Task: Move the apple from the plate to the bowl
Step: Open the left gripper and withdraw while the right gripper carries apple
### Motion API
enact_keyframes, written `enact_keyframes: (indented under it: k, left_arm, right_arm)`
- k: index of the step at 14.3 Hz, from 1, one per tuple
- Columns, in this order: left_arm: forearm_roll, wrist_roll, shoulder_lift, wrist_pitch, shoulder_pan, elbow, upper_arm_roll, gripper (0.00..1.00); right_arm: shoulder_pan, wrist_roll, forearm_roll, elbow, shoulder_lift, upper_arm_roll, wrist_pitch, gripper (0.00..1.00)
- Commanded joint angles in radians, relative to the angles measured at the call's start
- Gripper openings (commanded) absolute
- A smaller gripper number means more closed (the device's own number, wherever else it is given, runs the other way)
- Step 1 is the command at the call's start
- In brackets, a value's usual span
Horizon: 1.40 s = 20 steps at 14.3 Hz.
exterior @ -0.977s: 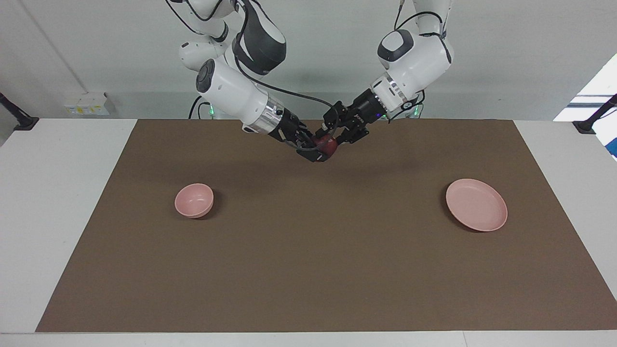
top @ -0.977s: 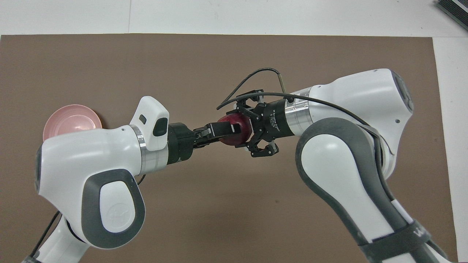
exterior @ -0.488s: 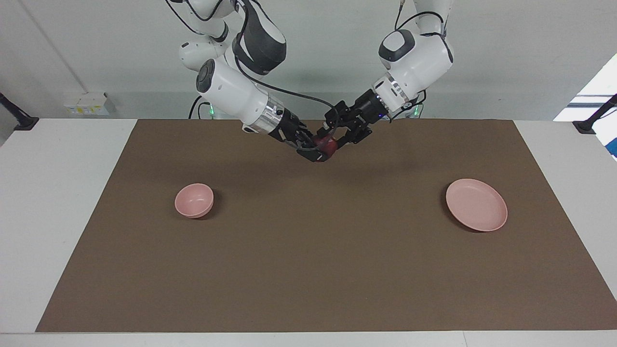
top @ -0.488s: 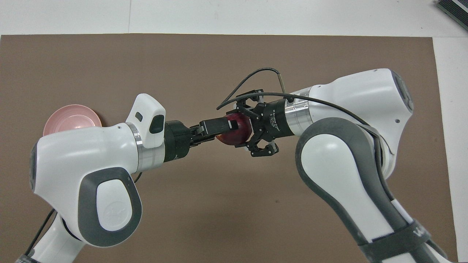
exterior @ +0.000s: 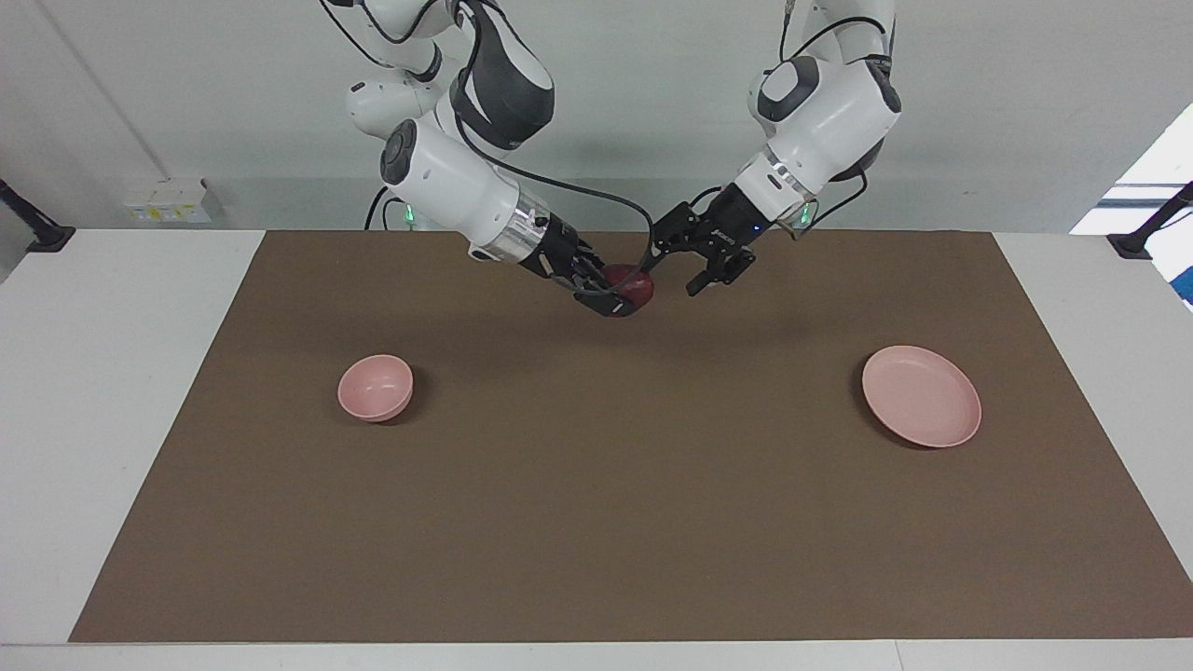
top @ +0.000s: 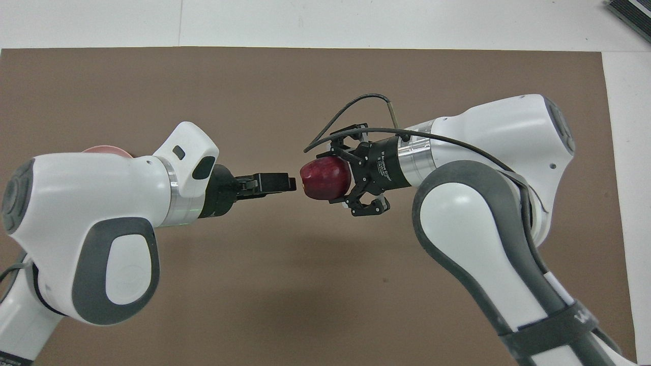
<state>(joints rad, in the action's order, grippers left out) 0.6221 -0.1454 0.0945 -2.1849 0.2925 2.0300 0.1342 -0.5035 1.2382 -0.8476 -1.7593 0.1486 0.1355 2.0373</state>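
Observation:
The dark red apple (exterior: 632,285) (top: 321,179) hangs in the air over the brown mat, and my right gripper (exterior: 619,293) (top: 333,178) is shut on it. My left gripper (exterior: 680,268) (top: 291,183) is open beside the apple, a small gap away, holding nothing. The pale pink plate (exterior: 921,395) lies bare toward the left arm's end of the table. In the overhead view only a sliver of the plate (top: 104,149) shows past the left arm. The small pink bowl (exterior: 375,387) stands toward the right arm's end; in the overhead view it is hidden.
A brown mat (exterior: 606,485) covers most of the white table (exterior: 112,373). Both arms hang over the part of the mat nearest the robots. Bowl and plate lie well apart on the mat.
My left gripper has opened, let go of the apple and drawn back toward the left arm's end. The right gripper has stayed shut on the apple and barely moved.

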Motion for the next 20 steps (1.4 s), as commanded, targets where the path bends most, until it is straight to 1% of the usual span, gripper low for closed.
enact_keyframes:
  k: [1,3,4,6,7,9,11,13,15,17,18,19,20]
  left_arm:
    - [-0.163,-0.002,0.005,0.103,-0.073,-0.005,0.005,1.00]
    - [-0.263,0.004,0.005,0.144,-0.113,-0.004,0.004,1.00]
    - [-0.330,0.010,0.005,0.152,-0.140,-0.005,0.005,1.00]
    - [-0.465,0.015,-0.001,0.151,-0.157,-0.022,0.005,1.00]
    - [-0.501,0.017,-0.012,0.151,-0.162,-0.036,0.002,1.00]
    - [-0.516,0.021,-0.036,0.166,-0.211,-0.079,0.004,1.00]
    - [-0.553,0.033,-0.082,0.216,-0.222,-0.163,0.002,1.00]
    - [-0.582,0.065,-0.125,0.272,-0.231,-0.241,0.001,1.00]
    - [-0.614,0.102,-0.139,0.324,-0.204,-0.318,-0.054,1.00]
    - [-0.616,0.167,-0.147,0.417,-0.222,-0.397,-0.059,1.00]
    - [-0.616,0.202,-0.141,0.456,-0.222,-0.421,-0.062,1.00]
    - [-0.619,0.228,-0.134,0.497,-0.220,-0.444,-0.083,1.00]
    - [-0.621,0.254,-0.133,0.534,-0.208,-0.470,-0.122,1.00]
  right_arm:
    - [0.052,-0.078,-0.016,0.014,-0.017,0.004,-0.072,0.00]
    - [0.091,-0.152,-0.002,0.015,-0.020,0.007,-0.121,0.00]
    - [0.112,-0.198,0.033,0.014,-0.021,0.007,-0.146,0.00]
    - [0.147,-0.319,0.151,0.014,-0.021,0.006,-0.201,0.00]
    - [0.160,-0.388,0.207,0.012,-0.023,0.006,-0.221,0.00]
    - [0.189,-0.506,0.321,0.004,-0.024,0.006,-0.236,0.00]
    - [0.227,-0.661,0.422,-0.002,-0.021,0.006,-0.239,0.00]
    - [0.264,-0.822,0.493,-0.031,-0.017,0.006,-0.220,0.00]
    - [0.290,-0.952,0.585,-0.048,-0.012,0.006,-0.192,0.00]
    - [0.298,-1.072,0.674,-0.081,-0.004,0.006,-0.113,0.00]
    - [0.298,-1.120,0.730,-0.100,0.006,0.006,-0.068,0.00]
    - [0.306,-1.156,0.783,-0.107,0.025,0.006,-0.004,0.00]
    - [0.321,-1.186,0.801,-0.111,0.044,0.006,0.042,0.00]
